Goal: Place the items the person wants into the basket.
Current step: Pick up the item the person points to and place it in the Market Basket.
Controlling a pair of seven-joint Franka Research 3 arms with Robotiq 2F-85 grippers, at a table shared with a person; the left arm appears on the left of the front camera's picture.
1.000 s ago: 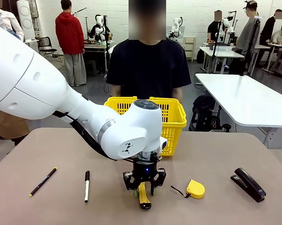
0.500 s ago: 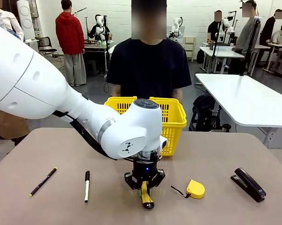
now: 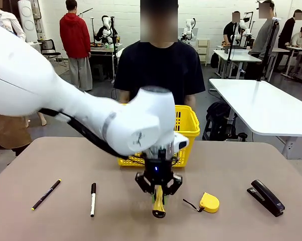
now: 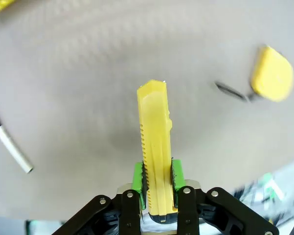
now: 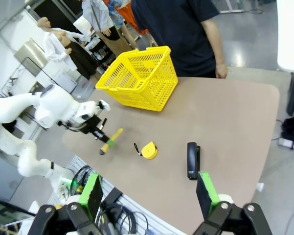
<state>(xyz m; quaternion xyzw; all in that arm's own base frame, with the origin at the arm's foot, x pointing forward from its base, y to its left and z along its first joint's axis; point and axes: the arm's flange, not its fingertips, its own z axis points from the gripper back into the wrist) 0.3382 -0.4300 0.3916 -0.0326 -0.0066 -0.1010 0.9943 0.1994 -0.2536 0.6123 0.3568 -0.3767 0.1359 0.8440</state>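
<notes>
The left arm reaches over the middle of the counter (image 3: 241, 160), its left hand (image 3: 158, 193) pointing down just in front of the basket (image 3: 191, 125). Its green pads (image 4: 138, 177) are clamped on the utility knife (image 3: 159, 205), which juts out beyond them. The right hand (image 5: 149, 193) gapes wide, holding nothing

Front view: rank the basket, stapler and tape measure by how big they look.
1. basket, largest despite sitting farthest
2. stapler
3. tape measure, smallest; it and the stapler sit similarly near the camera
</notes>
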